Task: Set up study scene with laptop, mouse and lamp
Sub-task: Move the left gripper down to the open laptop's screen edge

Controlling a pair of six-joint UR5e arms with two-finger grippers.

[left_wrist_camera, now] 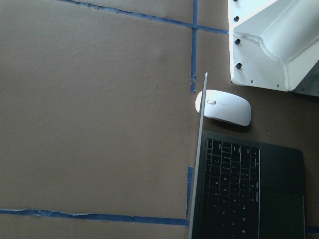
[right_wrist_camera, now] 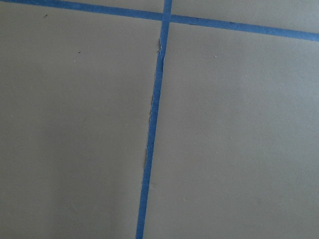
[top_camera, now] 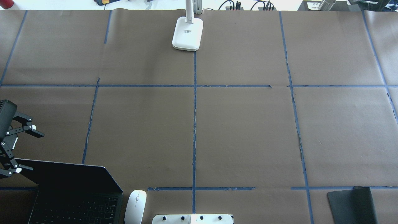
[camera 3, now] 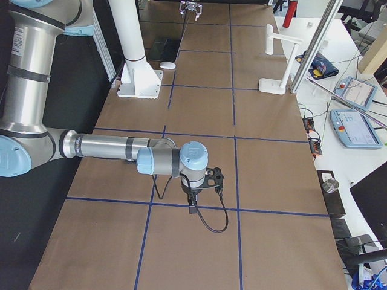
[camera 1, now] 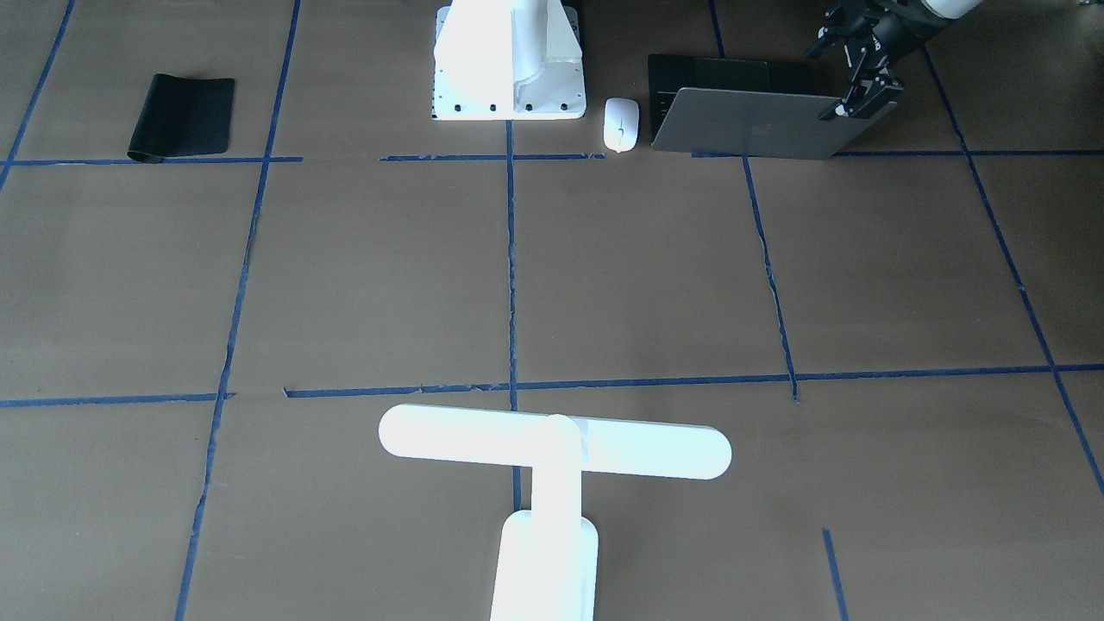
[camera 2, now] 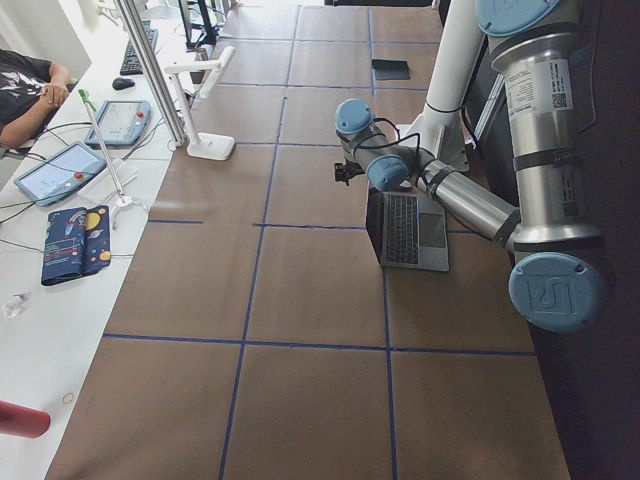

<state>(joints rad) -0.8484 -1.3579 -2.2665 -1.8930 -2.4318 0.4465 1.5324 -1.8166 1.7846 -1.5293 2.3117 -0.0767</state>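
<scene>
The dark-grey laptop (top_camera: 71,179) stands open at the near left of the table, lid upright, keys (left_wrist_camera: 232,186) facing the robot's base. The white mouse (top_camera: 136,202) lies just to its right, also in the left wrist view (left_wrist_camera: 224,106). My left gripper (top_camera: 34,151) is open at the lid's outer top corner (camera 1: 849,108), one finger close to it. The white T-shaped lamp (camera 1: 552,444) stands at the far middle edge, its base (top_camera: 187,32) on the centre tape line. My right gripper (camera 3: 192,204) hangs over bare paper; I cannot tell whether it is open.
A black flexible mat (top_camera: 353,205) lies at the near right. The white bolted pedestal (camera 1: 509,60) stands at the near middle, beside the mouse. Blue tape lines (top_camera: 194,124) divide the brown paper into squares. Tablets and cables lie beyond the far edge (camera 3: 357,115).
</scene>
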